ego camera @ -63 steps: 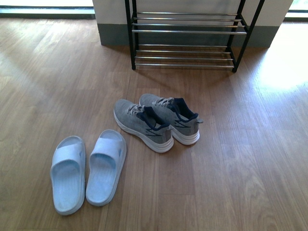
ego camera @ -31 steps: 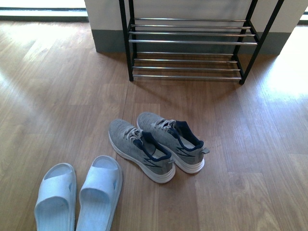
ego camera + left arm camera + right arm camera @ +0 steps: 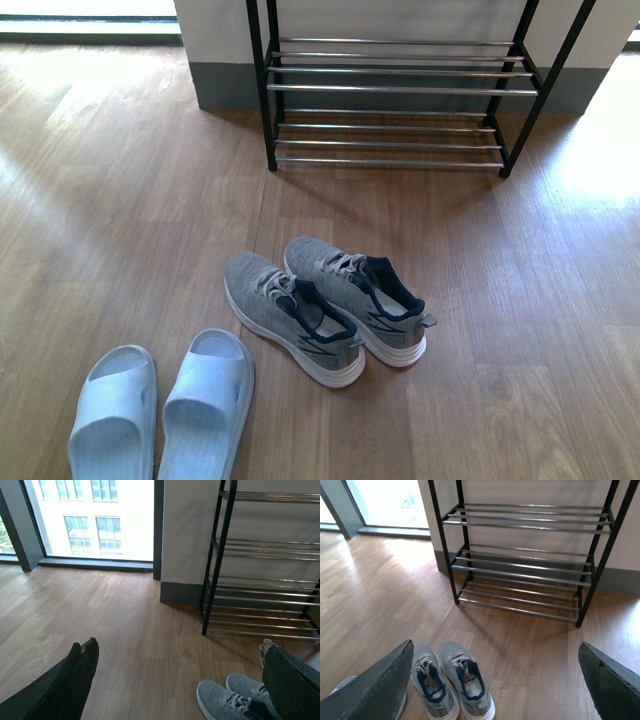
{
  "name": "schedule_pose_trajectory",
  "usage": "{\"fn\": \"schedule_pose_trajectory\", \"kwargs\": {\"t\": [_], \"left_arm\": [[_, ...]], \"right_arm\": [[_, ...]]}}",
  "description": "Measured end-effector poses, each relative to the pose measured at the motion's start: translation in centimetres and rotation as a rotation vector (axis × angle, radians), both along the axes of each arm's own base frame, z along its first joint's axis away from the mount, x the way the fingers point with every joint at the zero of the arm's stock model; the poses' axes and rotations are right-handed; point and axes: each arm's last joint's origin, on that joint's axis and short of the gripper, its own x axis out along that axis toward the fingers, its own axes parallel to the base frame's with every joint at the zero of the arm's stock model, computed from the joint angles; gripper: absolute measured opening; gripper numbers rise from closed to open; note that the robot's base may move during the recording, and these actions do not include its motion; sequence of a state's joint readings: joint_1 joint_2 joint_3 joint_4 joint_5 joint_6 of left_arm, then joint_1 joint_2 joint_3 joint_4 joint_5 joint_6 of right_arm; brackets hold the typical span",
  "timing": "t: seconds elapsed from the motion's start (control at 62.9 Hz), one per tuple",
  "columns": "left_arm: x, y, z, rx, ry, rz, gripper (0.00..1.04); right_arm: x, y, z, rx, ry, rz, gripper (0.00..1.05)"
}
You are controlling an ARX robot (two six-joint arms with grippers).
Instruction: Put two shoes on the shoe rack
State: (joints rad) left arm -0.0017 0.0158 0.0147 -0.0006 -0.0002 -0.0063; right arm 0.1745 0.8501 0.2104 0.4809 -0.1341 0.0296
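The wooden plank floor point(image 3: 520, 330) carries a pair of grey sneakers point(image 3: 325, 305) side by side near the middle, toes turned toward the shoe rack point(image 3: 390, 143), which stands on the floor against the wall point(image 3: 215, 35) farther back. A pair of pale blue slides point(image 3: 200, 405) lies on the boards nearer the robot, left of the sneakers and well apart from the rack.

- Pale blue rubber slides point(image 3: 205, 400): heels cut off at near edge, front view.
- Black-framed chrome-bar shoe rack point(image 3: 400, 89): upper part cut off, front view.
- Grey knit sneakers point(image 3: 220, 705): heels cut off, left wrist view.
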Motion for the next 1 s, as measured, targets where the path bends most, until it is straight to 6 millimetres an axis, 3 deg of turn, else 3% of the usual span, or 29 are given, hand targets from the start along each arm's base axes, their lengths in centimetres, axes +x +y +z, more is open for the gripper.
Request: {"fn": "schedule_pose_trajectory", "kwargs": {"t": [0.127,0.222,0.365,0.683,0.842,1.001], "left_arm": [[0.0,0.0,0.0,0.0,0.0,0.0,0.95],[0.0,0.0,0.0,0.0,0.0,0.0,0.95],[0.0,0.0,0.0,0.0,0.0,0.0,0.95],[0.0,0.0,0.0,0.0,0.0,0.0,0.95],[0.0,0.0,0.0,0.0,0.0,0.0,0.95],[0.0,0.0,0.0,0.0,0.0,0.0,0.95]], "right_arm": [[5.8,1.9,-1.8,-0.031,0.152,0.005,0.96],[11.0,3.8,-6.2,-0.086,0.339,0.006,0.96],[15.2,5.9,-11.6,-0.162,0.473,0.031,0.96],[21.0,9.8,-22.1,-0.31,0.668,0.084,0.96],[23.6,10.7,-25.5,-0.349,0.706,0.075,0.96],[25.1,10.7,-27.4,-0.374,0.713,0.071,0.96]]}}
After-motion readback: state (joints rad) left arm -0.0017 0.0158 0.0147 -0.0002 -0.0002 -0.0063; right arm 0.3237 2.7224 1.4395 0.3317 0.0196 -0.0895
